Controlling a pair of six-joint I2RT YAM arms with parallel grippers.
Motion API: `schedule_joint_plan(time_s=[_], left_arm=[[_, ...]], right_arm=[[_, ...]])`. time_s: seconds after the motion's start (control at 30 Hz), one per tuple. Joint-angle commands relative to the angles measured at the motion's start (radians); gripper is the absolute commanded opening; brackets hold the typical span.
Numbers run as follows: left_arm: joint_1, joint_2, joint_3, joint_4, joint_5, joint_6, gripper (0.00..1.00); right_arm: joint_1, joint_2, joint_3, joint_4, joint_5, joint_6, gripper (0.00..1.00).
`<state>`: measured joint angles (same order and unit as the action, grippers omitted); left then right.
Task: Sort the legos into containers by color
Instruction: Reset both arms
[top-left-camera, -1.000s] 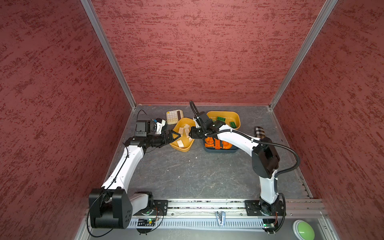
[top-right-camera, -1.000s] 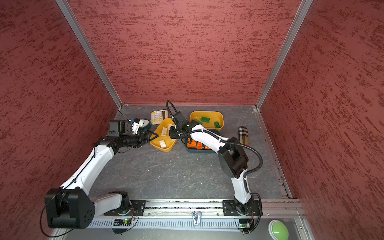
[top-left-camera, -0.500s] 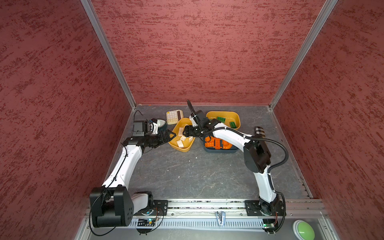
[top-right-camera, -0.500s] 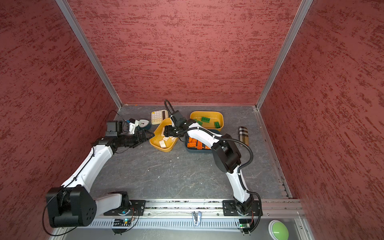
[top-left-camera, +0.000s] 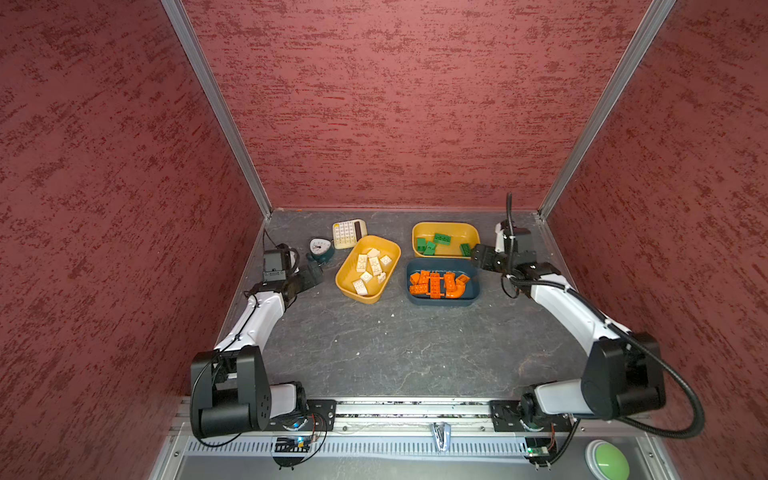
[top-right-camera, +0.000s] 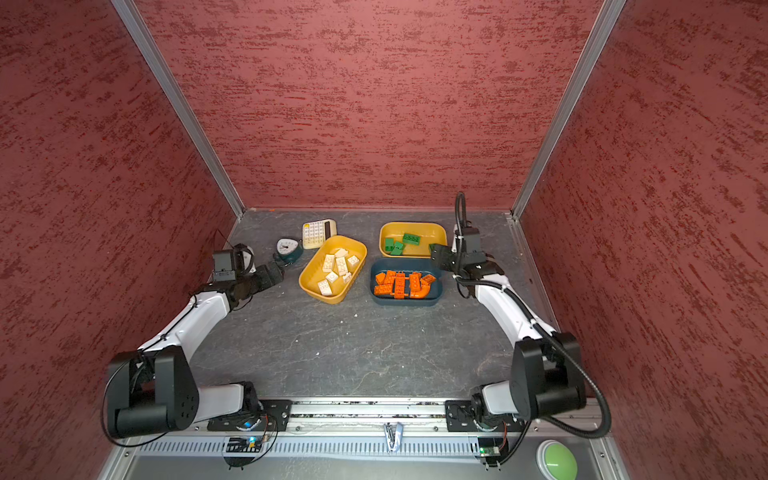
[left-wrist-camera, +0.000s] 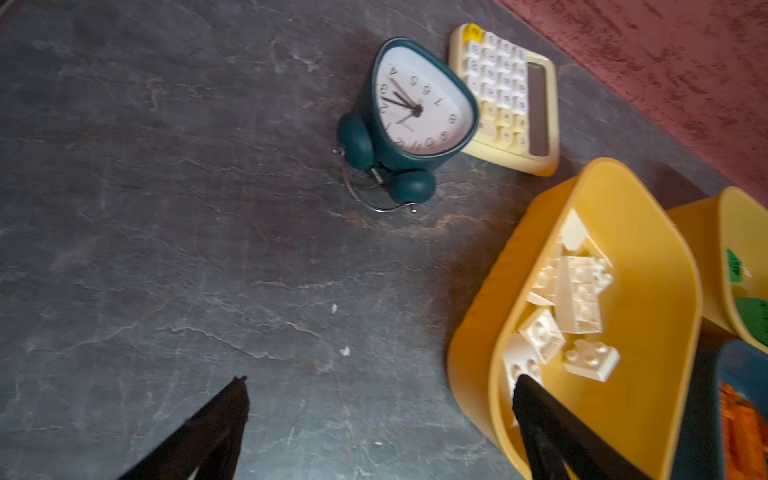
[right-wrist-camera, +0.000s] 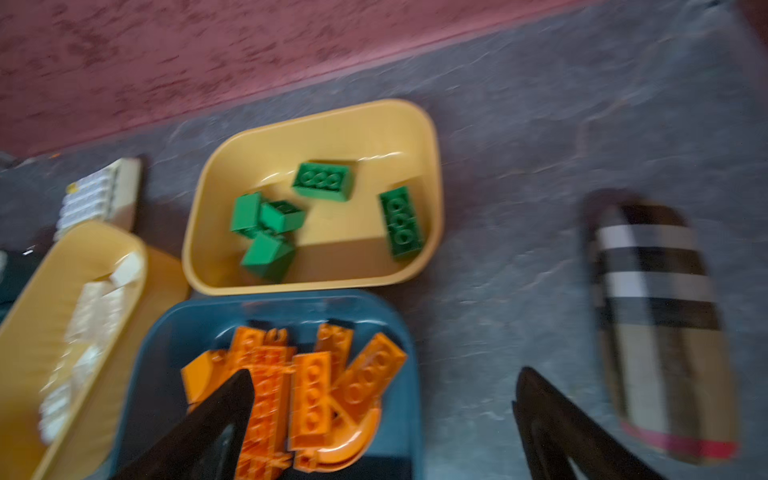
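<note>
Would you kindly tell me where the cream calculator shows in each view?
Top view: calculator at the back, beside the clock.
Top view: calculator, same place.
Left wrist: calculator partly behind the clock.
Right wrist: calculator, blurred, beyond the white-brick tray.
Landmark: that tray, in every view.

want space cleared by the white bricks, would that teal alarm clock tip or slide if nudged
The alarm clock seems to lie face up, so it would likely slide rather than tip. Its two round bells stick out, so it may pivot or snag. The smooth rounded case looks slippery.
</note>
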<state>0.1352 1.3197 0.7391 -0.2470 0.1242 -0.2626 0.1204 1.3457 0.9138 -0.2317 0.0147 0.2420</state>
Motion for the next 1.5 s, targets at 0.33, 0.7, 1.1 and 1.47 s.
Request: schedule_joint_plan(time_s=[0.33,0.7,1.1,1.47], left_arm=[[0.047,0.077,-0.179,0.567,0.073,0.249,0.99],[0.137,0.108,-0.235,0.781,0.349,0.243,1.0],[0.081,0.194,-0.249,0.949,0.415,0.218,0.99],[0.035,0.185,-0.263,0.959,0.367,0.264,0.99]], right_arm=[[-0.174,0.018,-0.421,0.814,0.093,-0.213,0.99],[-0.186,0.177,-0.616,1.323,-0.02,-0.222,0.99],[-0.185,0.192,-0.647,1.405,0.021,-0.209,0.99],[-0.185,0.194,-0.627,1.369,0.038,-0.205,0.99]])
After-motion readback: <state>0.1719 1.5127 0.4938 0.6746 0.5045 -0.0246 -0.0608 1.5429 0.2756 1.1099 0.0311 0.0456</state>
